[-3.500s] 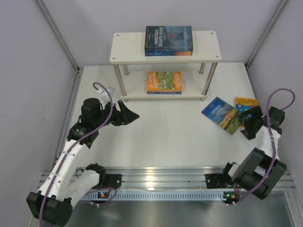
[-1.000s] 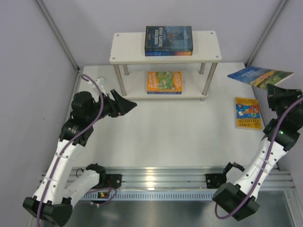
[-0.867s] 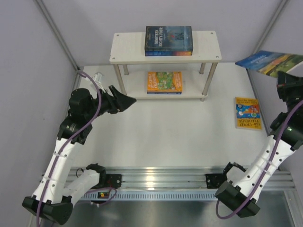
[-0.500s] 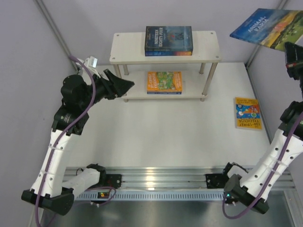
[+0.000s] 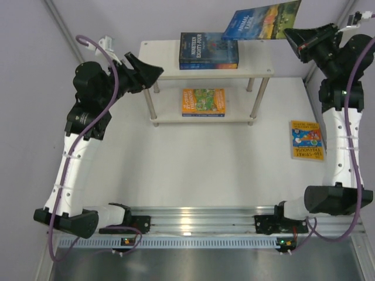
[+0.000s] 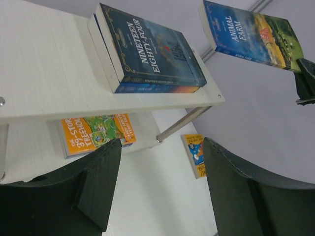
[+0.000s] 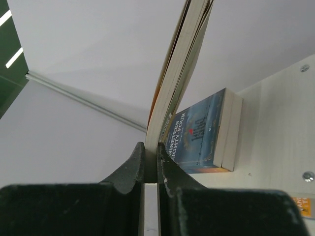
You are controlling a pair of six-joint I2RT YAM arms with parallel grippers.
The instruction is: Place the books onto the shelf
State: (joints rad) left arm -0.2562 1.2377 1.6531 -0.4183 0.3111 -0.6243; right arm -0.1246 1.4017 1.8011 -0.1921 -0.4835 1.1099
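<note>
My right gripper (image 5: 291, 35) (image 7: 150, 147) is shut on the edge of a blue-and-sunset book (image 5: 262, 20) (image 6: 251, 34) (image 7: 179, 73), holding it in the air above the right half of the shelf (image 5: 164, 61) (image 6: 44, 73). A dark blue book (image 5: 208, 50) (image 6: 152, 51) (image 7: 199, 137) lies on the top board, stacked on another. An orange and green book (image 5: 203, 100) (image 6: 96, 132) lies on the lower board. A yellow book (image 5: 306, 140) (image 6: 195, 155) lies on the table at the right. My left gripper (image 5: 153, 71) (image 6: 162, 182) hangs open and empty at the shelf's top left corner.
The shelf's silver legs (image 5: 150, 105) (image 5: 258, 99) stand on the white table (image 5: 205, 170). Grey walls close in at the left, back and right. An aluminium rail (image 5: 199, 219) with both arm bases runs along the near edge.
My right arm has lifted the blue-and-sunset book off the table, swung it up and left to above the shelf. My left arm has risen toward the shelf's top left corner, still open.
</note>
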